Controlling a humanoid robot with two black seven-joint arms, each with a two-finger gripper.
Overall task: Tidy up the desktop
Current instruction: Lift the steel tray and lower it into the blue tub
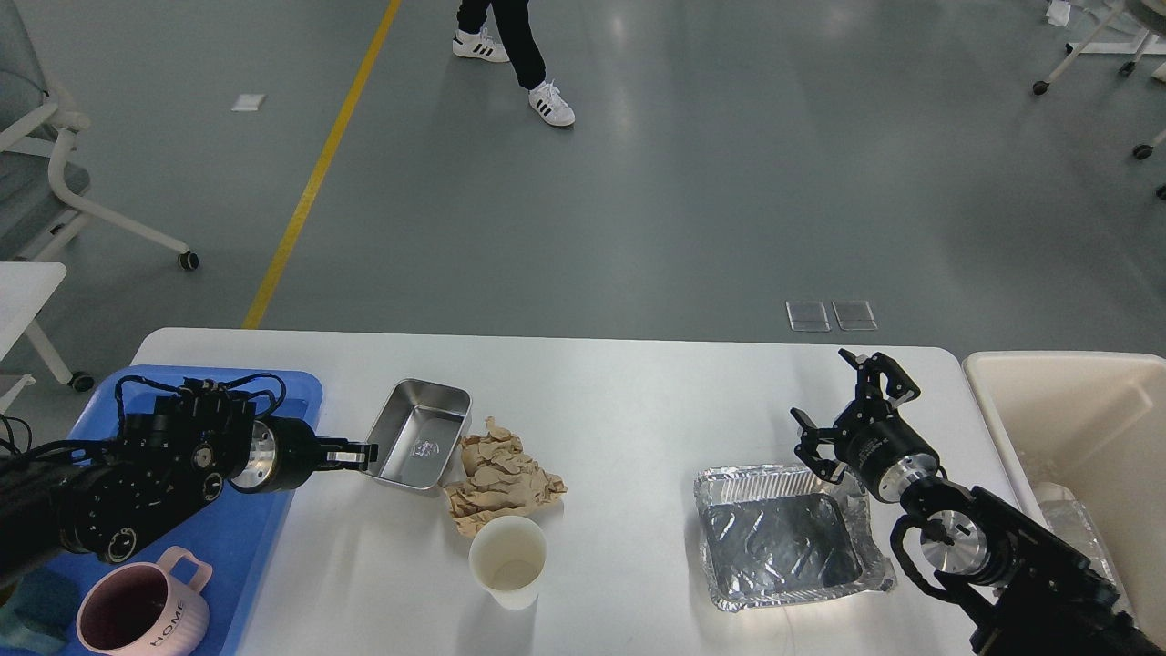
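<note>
- Two black two-finger grippers noted: left gripper (363, 453) pinched onto the near-left rim of the tilted rectangular stainless steel tin (419, 435); right gripper (852, 410) spread wide, holding nothing, above the crinkled foil tray (788, 538).
- Large white rectangular desktop (638, 401) fills the lower frame, grey floor beyond.
- Blue plastic tray (301, 387) and cream bin (1066, 401) cut off at frame edges.

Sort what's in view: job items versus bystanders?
Job items: desktop, steel tin, crumpled brown paper, paper cup, foil tray, blue tray, cream bin.

Bystanders: office chair, person's sneakers.
</note>
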